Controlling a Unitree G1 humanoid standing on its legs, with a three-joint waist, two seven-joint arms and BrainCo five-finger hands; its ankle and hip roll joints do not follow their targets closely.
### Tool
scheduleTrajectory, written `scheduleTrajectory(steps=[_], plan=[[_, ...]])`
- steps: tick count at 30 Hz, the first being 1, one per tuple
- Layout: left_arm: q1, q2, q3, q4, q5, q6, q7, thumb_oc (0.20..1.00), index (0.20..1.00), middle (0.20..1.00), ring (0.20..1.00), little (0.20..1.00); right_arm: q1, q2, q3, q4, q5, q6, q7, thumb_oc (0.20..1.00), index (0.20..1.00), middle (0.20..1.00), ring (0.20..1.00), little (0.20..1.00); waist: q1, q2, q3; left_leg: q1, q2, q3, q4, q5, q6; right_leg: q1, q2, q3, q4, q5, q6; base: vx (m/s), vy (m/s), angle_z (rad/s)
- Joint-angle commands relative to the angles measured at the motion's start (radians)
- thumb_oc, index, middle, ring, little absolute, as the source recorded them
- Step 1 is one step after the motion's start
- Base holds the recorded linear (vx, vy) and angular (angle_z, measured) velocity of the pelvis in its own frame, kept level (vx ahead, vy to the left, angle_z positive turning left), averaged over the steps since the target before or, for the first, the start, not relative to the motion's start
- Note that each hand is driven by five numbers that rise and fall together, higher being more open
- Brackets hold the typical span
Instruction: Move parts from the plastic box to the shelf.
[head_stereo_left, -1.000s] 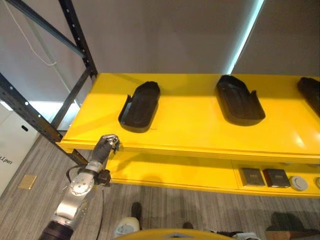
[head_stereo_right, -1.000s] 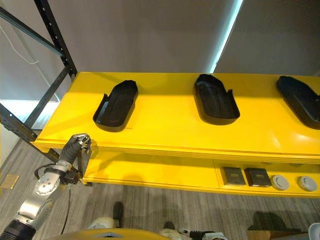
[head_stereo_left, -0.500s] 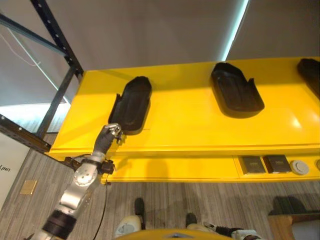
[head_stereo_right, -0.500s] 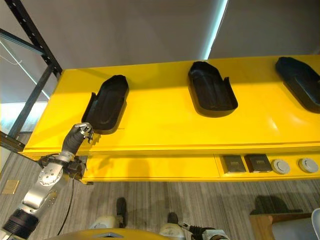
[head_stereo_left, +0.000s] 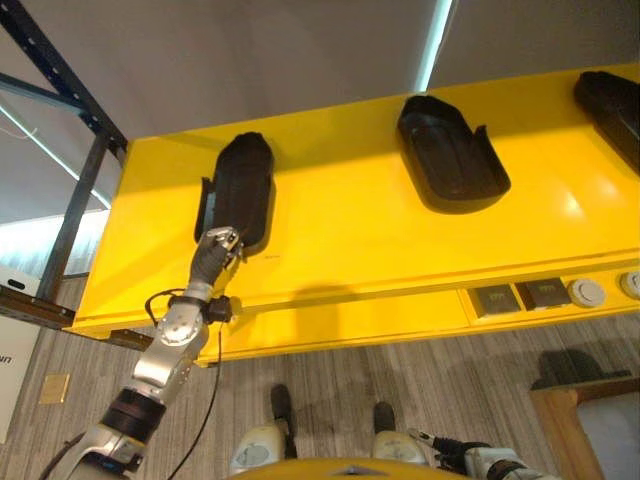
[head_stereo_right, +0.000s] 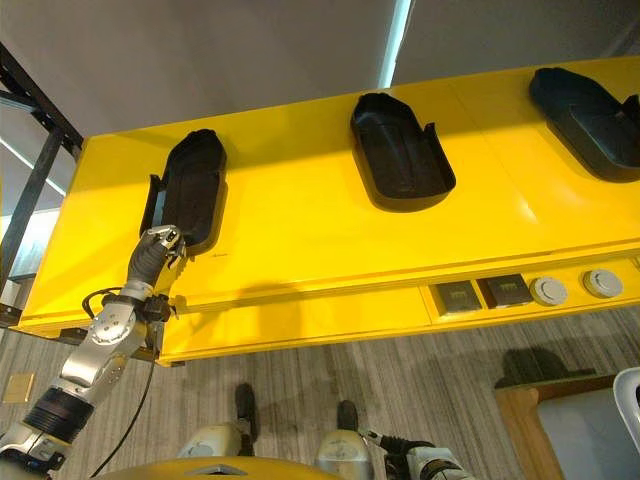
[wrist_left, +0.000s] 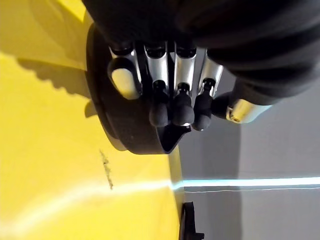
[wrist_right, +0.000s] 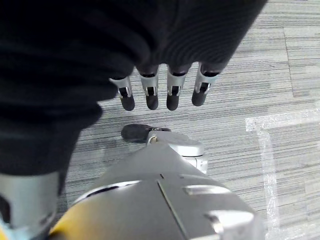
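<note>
Three black moulded parts lie on the yellow shelf (head_stereo_left: 350, 240): a left one (head_stereo_left: 240, 190), a middle one (head_stereo_left: 450, 155) and one at the right edge (head_stereo_left: 610, 100). My left hand (head_stereo_left: 212, 250) reaches over the shelf's front to the near end of the left part (wrist_left: 125, 130). Its loosely bent fingers (wrist_left: 182, 107) rest with their tips at the part's rim, closed round nothing. In the right wrist view my right hand (wrist_right: 172, 95) hangs low over the grey floor with relaxed fingers and nothing in it.
On a lower shelf level lie two small dark squares (head_stereo_left: 492, 298) and round grey discs (head_stereo_left: 586, 292). A dark rack upright (head_stereo_left: 60, 70) stands at the shelf's left end. A wooden-edged object (head_stereo_left: 570, 420) sits on the floor at the lower right.
The camera has swung, shifting the whole picture. My left hand has moved level from the shelf's front edge to the left part's near end.
</note>
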Motion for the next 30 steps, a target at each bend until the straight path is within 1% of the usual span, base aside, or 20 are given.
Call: scheduleTrajectory(steps=[1,4,8,9,10,12,13,14,18,20,21,22,23,24,25,26,27,28,29,30], plan=[[-0.065,-0.01,-0.021,0.058,-0.032,-0.027,0.011,0.2,0.2,0.2,0.2,0.2,-0.009,0.01,0.064,0.008,-0.026,0.014,0.01,1.0,1.0,1.0,1.0,1.0,-0.023,-0.044,0.068,0.056,-0.019,0.047,0.0,-0.146,0.014,-0.037,0.024,-0.001,0.002,-0.053,-0.066,0.0,-0.003,-0.12],[-0.072,-0.011,-0.018,0.051,-0.027,-0.032,0.014,0.2,0.2,0.2,0.2,0.2,-0.008,0.011,0.062,0.008,-0.029,0.015,0.013,1.0,1.0,1.0,1.0,1.0,-0.025,-0.045,0.067,0.058,-0.018,0.048,0.0,-0.146,0.013,-0.036,0.025,0.001,0.002,-0.054,-0.066,0.0,-0.007,-0.12],[-0.067,-0.009,0.001,0.018,0.008,-0.062,0.022,0.2,0.2,0.2,0.2,0.2,0.018,0.02,0.049,0.017,-0.055,0.007,0.014,1.0,1.0,1.0,1.0,1.0,-0.023,-0.048,0.045,0.076,-0.017,0.05,0.0,-0.149,0.009,-0.015,0.024,-0.007,0.002,-0.061,-0.064,0.01,-0.006,-0.03],[-0.055,-0.009,0.009,-0.001,0.017,-0.085,0.034,0.2,0.2,0.2,0.2,0.2,0.027,0.025,0.042,0.026,-0.062,0.0,0.015,1.0,1.0,1.0,1.0,1.0,-0.017,-0.05,0.027,0.085,-0.016,0.051,0.0,-0.151,0.007,-0.001,0.022,-0.017,0.002,-0.066,-0.063,0.0,0.0,0.0],[-0.054,-0.009,0.01,-0.002,0.018,-0.09,0.035,0.2,0.2,0.2,0.2,0.2,0.028,0.025,0.042,0.027,-0.063,-0.002,0.015,1.0,1.0,1.0,1.0,1.0,-0.016,-0.05,0.026,0.086,-0.016,0.051,0.0,-0.151,0.007,0.0,0.022,-0.018,0.002,-0.067,-0.063,0.0,0.0,0.0],[-0.031,-0.007,0.025,-0.032,0.071,-0.124,0.051,0.2,0.2,0.2,0.2,0.2,0.039,0.033,0.033,0.036,-0.065,-0.013,0.013,1.0,1.0,1.0,1.0,1.0,-0.003,-0.054,-0.001,0.098,-0.015,0.053,0.0,-0.155,0.006,0.019,0.018,-0.033,0.002,-0.074,-0.063,0.0,0.0,0.0],[-0.031,-0.007,0.025,-0.032,0.071,-0.124,0.051,0.2,0.2,0.2,0.2,0.2,0.039,0.033,0.033,0.036,-0.065,-0.013,0.013,1.0,1.0,1.0,1.0,1.0,-0.003,-0.054,-0.001,0.098,-0.015,0.053,0.0,-0.155,0.006,0.019,0.018,-0.033,0.002,-0.074,-0.063,-0.07,-0.018,0.07],[-0.004,-0.001,0.037,-0.061,0.117,-0.17,0.086,0.2,0.2,0.2,0.2,0.2,0.041,0.039,0.026,0.041,-0.063,-0.022,0.008,1.0,1.0,1.0,1.0,1.0,0.012,-0.06,-0.023,0.11,-0.016,0.049,0.0,-0.161,0.008,0.036,0.016,-0.047,0.002,-0.079,-0.064,-0.08,-0.018,0.12],[0.037,0.011,0.05,-0.089,0.167,-0.219,0.189,0.2,0.2,0.2,0.2,0.2,0.031,0.046,0.026,0.043,-0.055,-0.022,-0.005,1.0,1.0,1.0,1.0,1.0,0.037,-0.07,-0.048,0.129,-0.021,0.031,0.0,-0.171,0.016,0.062,0.016,-0.059,0.002,-0.085,-0.068,-0.07,-0.02,0.15],[0.069,0.026,0.051,-0.078,0.311,-0.247,0.316,0.2,0.2,0.2,0.2,0.2,0.012,0.05,0.028,0.048,-0.026,-0.018,-0.016,1.0,1.0,1.0,1.0,1.0,0.059,-0.083,-0.063,0.143,-0.025,0.012,0.0,-0.178,0.023,0.082,0.018,-0.067,0.002,-0.089,-0.073,-0.06,-0.053,0.14],[0.079,0.031,0.045,-0.062,0.378,-0.256,0.376,0.485,0.485,0.485,0.485,0.485,0.007,0.054,0.032,0.051,-0.009,-0.018,-0.021,1.0,1.0,1.0,1.0,1.0,0.066,-0.089,-0.067,0.149,-0.026,0.003,0.0,-0.18,0.025,0.091,0.02,-0.07,0.002,-0.091,-0.075,-0.03,-0.06,0.18],[0.089,0.035,0.04,-0.049,0.415,-0.257,0.406,0.561,0.561,0.561,0.561,0.561,0.0,0.057,0.034,0.051,0.004,-0.015,-0.024,1.0,1.0,1.0,1.0,1.0,0.074,-0.094,-0.07,0.154,-0.028,-0.004,0.0,-0.183,0.028,0.097,0.021,-0.072,0.002,-0.093,-0.076,-0.02,-0.061,0.25],[0.114,0.043,0.022,0.003,0.514,-0.237,0.517,1.0,1.0,1.0,1.0,1.0,-0.014,0.063,0.04,0.055,0.02,-0.012,-0.026,1.0,1.0,1.0,1.0,1.0,0.086,-0.104,-0.076,0.163,-0.032,-0.018,0.0,-0.189,0.032,0.109,0.024,-0.075,0.002,-0.097,-0.078,-0.03,-0.06,0.26],[0.13,0.046,0.009,0.055,0.553,-0.24,0.55,1.0,1.0,1.0,1.0,1.0,-0.02,0.067,0.045,0.059,0.026,-0.012,-0.022,1.0,1.0,1.0,1.0,1.0,0.095,-0.11,-0.079,0.168,-0.033,-0.024,0.001,-0.192,0.034,0.115,0.026,-0.077,0.003,-0.098,-0.079,-0.02,-0.048,0.15],[0.133,0.046,0.007,0.066,0.564,-0.229,0.551,1.0,1.0,1.0,1.0,1.0,-0.022,0.067,0.046,0.06,0.027,-0.011,-0.021,1.0,1.0,1.0,1.0,1.0,0.096,-0.111,-0.079,0.169,-0.034,-0.026,0.001,-0.193,0.035,0.116,0.026,-0.078,0.004,-0.099,-0.079,-0.04,-0.042,0.13],[0.158,0.037,-0.02,0.164,0.619,-0.216,0.589,1.0,1.0,1.0,1.0,1.0,-0.032,0.077,0.055,0.068,0.041,-0.013,-0.022,1.0,1.0,1.0,1.0,1.0,0.109,-0.12,-0.081,0.172,-0.036,-0.034,0.003,-0.195,0.037,0.121,0.028,-0.082,0.006,-0.1,-0.08,-0.04,-0.027,0.16],[0.166,0.034,-0.026,0.191,0.631,-0.223,0.599,1.0,1.0,1.0,1.0,1.0,-0.035,0.079,0.056,0.071,0.046,-0.013,-0.022,1.0,1.0,1.0,1.0,1.0,0.113,-0.122,-0.082,0.173,-0.036,-0.035,0.003,-0.196,0.038,0.123,0.028,-0.084,0.006,-0.101,-0.08,-0.05,-0.027,0.21],[0.178,0.028,-0.04,0.238,0.677,-0.22,0.642,1.0,1.0,1.0,1.0,1.0,-0.04,0.082,0.059,0.075,0.055,-0.013,-0.022,1.0,1.0,1.0,1.0,1.0,0.118,-0.124,-0.082,0.174,-0.036,-0.038,0.002,-0.198,0.039,0.125,0.028,-0.088,0.006,-0.102,-0.079,-0.04,-0.01,0.17],[0.19,0.024,-0.056,0.283,0.701,-0.21,0.657,1.0,1.0,1.0,1.0,1.0,-0.045,0.086,0.061,0.081,0.063,-0.012,-0.021,1.0,1.0,1.0,1.0,1.0,0.125,-0.126,-0.081,0.176,-0.038,-0.042,0.001,-0.199,0.039,0.126,0.029,-0.091,0.007,-0.101,-0.078,-0.06,-0.003,0.2],[0.206,0.018,-0.07,0.33,0.7,-0.166,0.642,1.0,1.0,1.0,1.0,1.0,-0.052,0.087,0.061,0.09,0.064,-0.01,-0.015,1.0,1.0,1.0,1.0,1.0,0.133,-0.126,-0.08,0.176,-0.038,-0.047,0.001,-0.2,0.039,0.126,0.029,-0.097,0.007,-0.101,-0.077,-0.05,0.001,0.17]])
